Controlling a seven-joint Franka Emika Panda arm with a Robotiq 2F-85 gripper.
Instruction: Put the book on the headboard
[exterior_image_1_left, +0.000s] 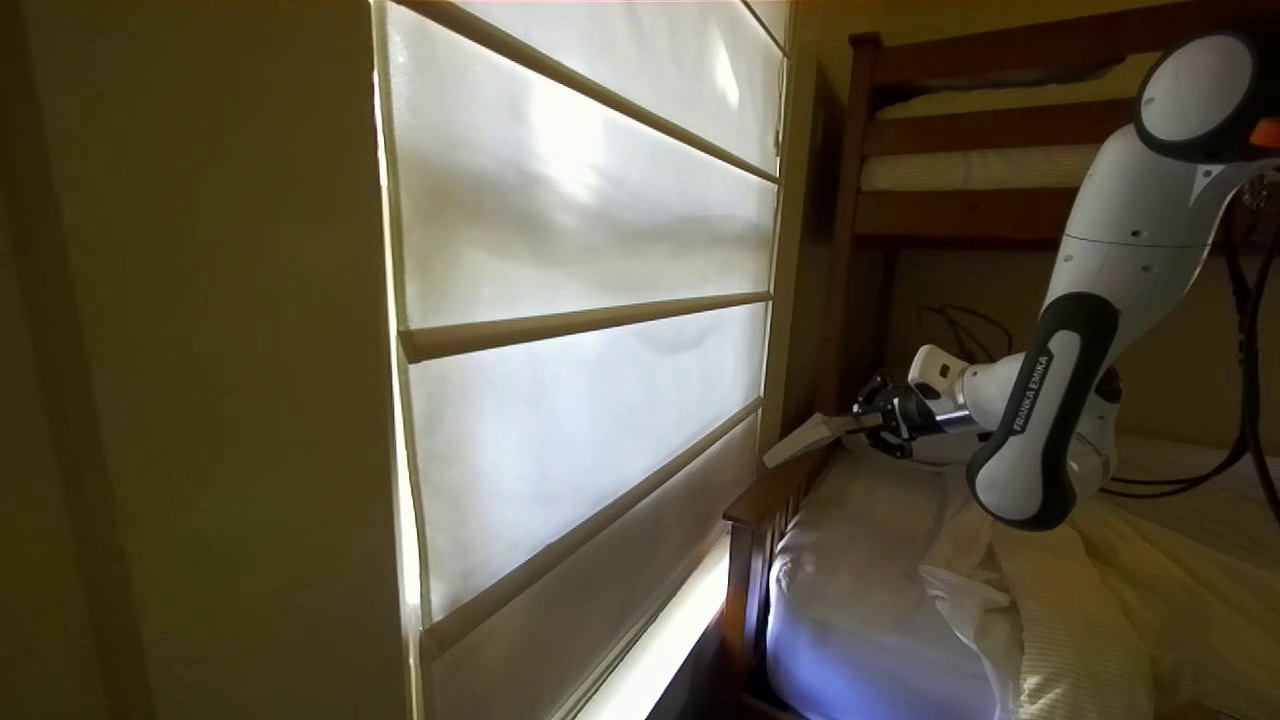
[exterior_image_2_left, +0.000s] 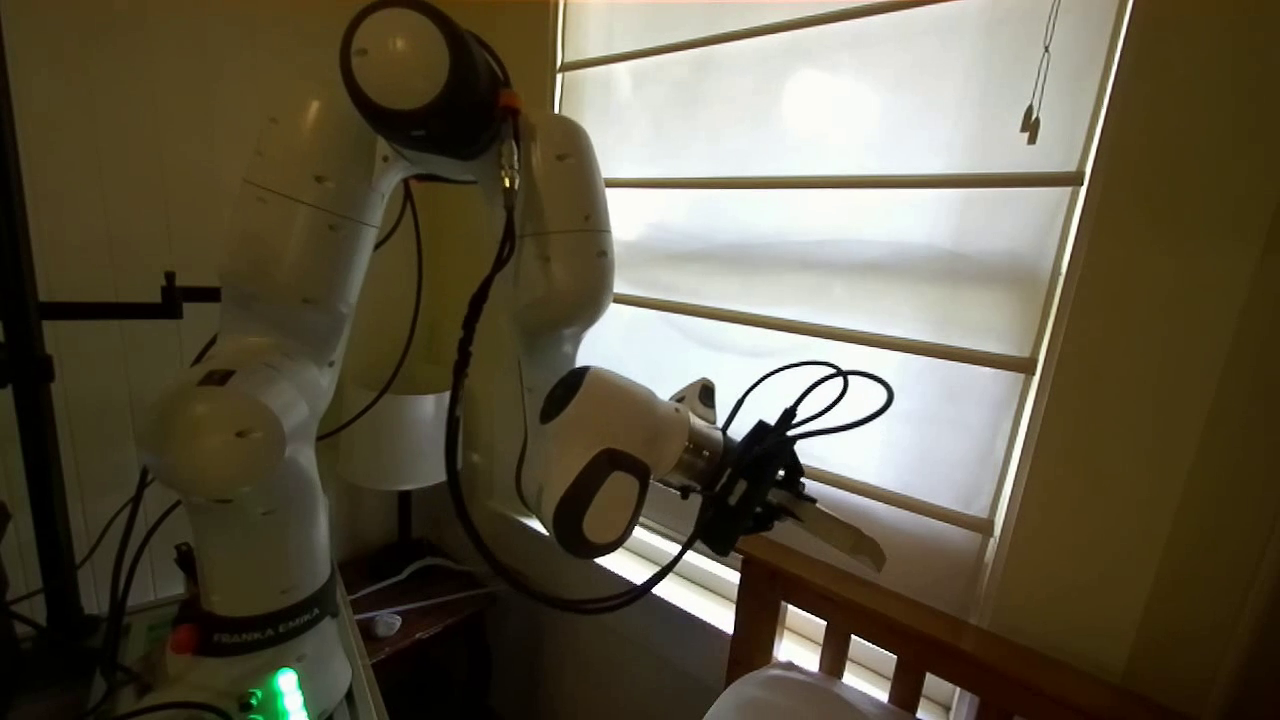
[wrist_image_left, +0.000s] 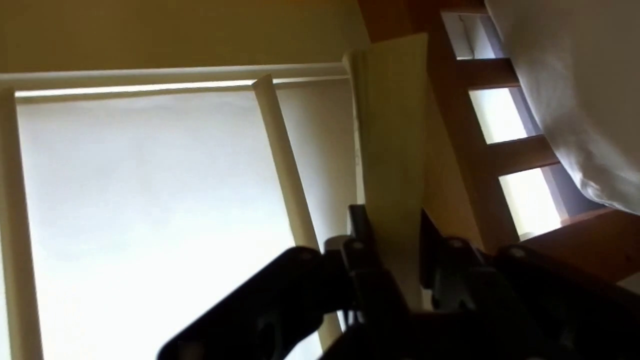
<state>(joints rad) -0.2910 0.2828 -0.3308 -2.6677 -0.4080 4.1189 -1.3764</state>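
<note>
The end effector is pinching the book by its near end, one jaw on each side. The rest of the book juts out ahead of the end effector, tilted in both exterior views so that its far end hangs lower than the held end. The headboard runs below and ahead of the end effector, its narrow top edge very near the book. Whether the two touch, the views do not settle. In the wrist view the headboard passes just right of the book, with the mattress farther right of the end effector and the blind filling the left.

The task looks well along. The grasp is made and the book is at its destination, so the pick-up and the carry can probably be counted as done. The placing cannot: the jaws grip the book, and its weight seems to be borne by the end effector rather than by the wood. Left to do, as I judge it: bring the book squarely over the top edge, flatten its tilt, lower it until the headboard supports it, part the jaws and back away. With so narrow a ledge, a release at this slant could let the book slip off either side.
</note>
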